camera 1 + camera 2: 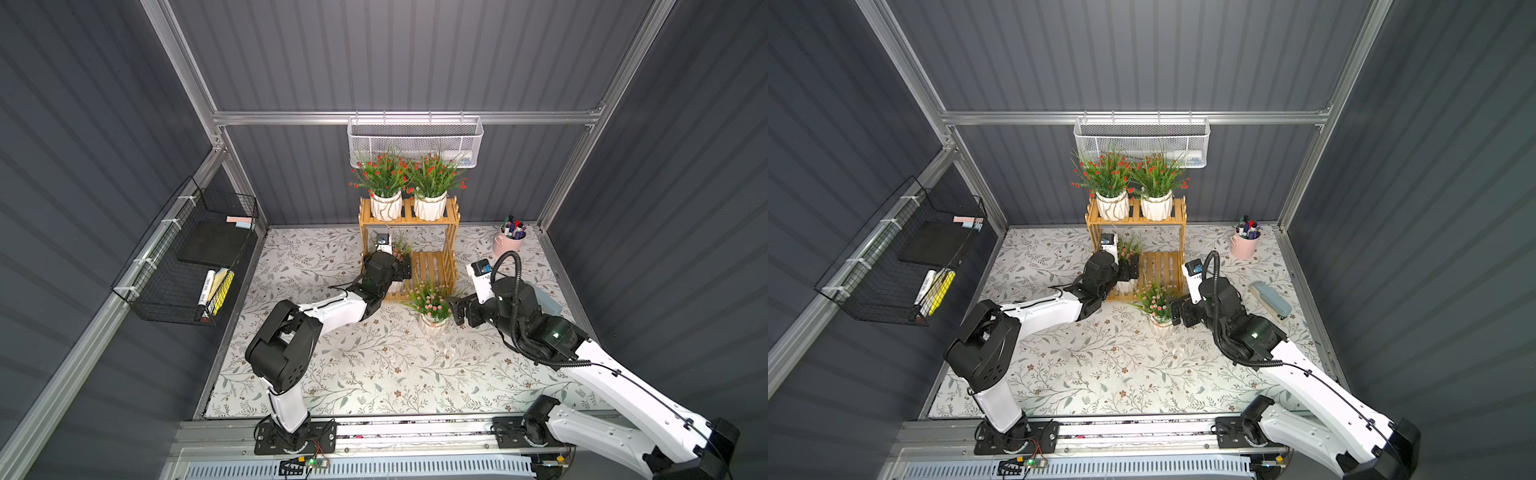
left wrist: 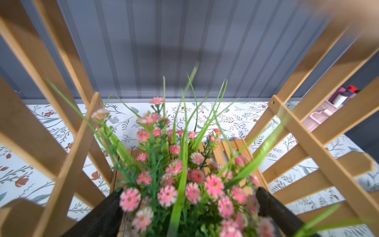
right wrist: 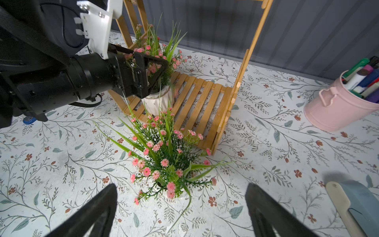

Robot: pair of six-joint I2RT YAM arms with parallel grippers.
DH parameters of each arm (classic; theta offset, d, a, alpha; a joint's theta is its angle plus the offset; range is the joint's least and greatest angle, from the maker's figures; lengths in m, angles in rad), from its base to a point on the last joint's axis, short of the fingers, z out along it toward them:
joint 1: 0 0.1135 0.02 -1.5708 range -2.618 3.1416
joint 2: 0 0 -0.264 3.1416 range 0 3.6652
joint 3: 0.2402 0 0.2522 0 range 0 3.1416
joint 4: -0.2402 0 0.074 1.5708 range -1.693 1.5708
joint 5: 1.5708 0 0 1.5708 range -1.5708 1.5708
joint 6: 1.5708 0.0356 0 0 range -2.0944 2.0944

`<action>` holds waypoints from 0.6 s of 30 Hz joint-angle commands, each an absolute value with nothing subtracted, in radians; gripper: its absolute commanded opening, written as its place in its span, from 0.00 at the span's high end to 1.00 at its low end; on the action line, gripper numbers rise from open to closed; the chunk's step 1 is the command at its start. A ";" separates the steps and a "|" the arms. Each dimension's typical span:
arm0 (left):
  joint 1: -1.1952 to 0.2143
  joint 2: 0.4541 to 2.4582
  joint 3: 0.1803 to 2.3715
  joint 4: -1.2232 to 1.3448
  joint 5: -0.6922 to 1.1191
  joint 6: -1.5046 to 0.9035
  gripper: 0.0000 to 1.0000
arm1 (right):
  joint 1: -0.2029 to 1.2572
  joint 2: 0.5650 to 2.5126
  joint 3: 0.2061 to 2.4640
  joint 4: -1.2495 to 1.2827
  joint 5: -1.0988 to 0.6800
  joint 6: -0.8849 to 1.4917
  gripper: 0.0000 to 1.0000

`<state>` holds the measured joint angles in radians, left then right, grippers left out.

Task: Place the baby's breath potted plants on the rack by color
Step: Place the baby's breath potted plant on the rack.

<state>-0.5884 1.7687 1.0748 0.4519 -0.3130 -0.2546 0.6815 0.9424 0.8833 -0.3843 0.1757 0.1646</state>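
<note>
Two baby's breath potted plants with red blossoms (image 1: 384,174) (image 1: 434,174) stand side by side on the top tier of the wooden rack (image 1: 409,220); both top views show them. A pink one (image 3: 158,100) stands on the left of the lower tier (image 3: 196,96). My left gripper (image 2: 189,197) is open, with a finger on each side of that plant's foliage, above the pot. Another pink plant (image 1: 430,301) stands on the table just in front of the rack. My right gripper (image 3: 180,186) hangs open beside it, not touching it.
A pink bucket of markers (image 1: 509,243) stands at the back right. A blue-grey stapler (image 1: 1271,299) lies right of the right arm. A white mesh basket (image 1: 415,141) hangs on the back wall above the rack, and a black wire basket (image 1: 195,266) on the left wall.
</note>
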 commanded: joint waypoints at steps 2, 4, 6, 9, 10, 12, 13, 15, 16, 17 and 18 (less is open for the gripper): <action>-0.598 1.678 1.055 0.350 -0.330 -0.285 0.01 | 0.678 0.923 0.860 -0.414 0.162 0.170 0.01; -0.606 1.625 1.043 0.323 -0.331 -0.285 0.01 | 0.678 0.925 0.850 -0.420 0.146 0.178 0.01; -0.609 1.578 1.040 0.271 -0.323 -0.286 0.01 | 0.678 0.924 0.844 -0.432 0.119 0.187 0.01; -0.610 1.518 1.079 0.091 -0.288 -0.276 0.01 | 0.679 0.920 0.838 -0.476 0.077 0.203 0.01; -0.613 1.496 1.083 0.042 -0.279 -0.276 0.01 | 0.681 0.918 0.828 -0.482 0.075 0.215 0.01; -0.617 1.435 1.045 0.012 -0.258 -0.276 0.01 | 0.680 0.911 0.800 -0.474 0.063 0.230 0.01; -0.617 1.401 1.018 0.012 -0.248 -0.276 0.01 | 0.682 0.906 0.785 -0.465 0.049 0.235 0.01; -0.626 1.314 0.938 0.029 -0.244 -0.275 0.01 | 0.696 0.897 0.753 -0.459 0.015 0.246 0.01; -0.632 1.277 0.903 0.036 -0.253 -0.274 0.01 | 0.709 0.891 0.739 -0.459 0.014 0.254 0.01; -0.640 1.241 0.867 0.036 -0.274 -0.271 0.01 | 0.731 0.880 0.716 -0.420 0.018 0.265 0.01; -0.653 1.210 0.839 0.033 -0.298 -0.269 0.00 | 0.757 0.864 0.681 -0.394 0.033 0.272 0.01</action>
<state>-0.6289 1.2808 0.9077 0.0879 -0.2749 -0.2695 0.7128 0.8959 0.7334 -0.4305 0.0525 0.2279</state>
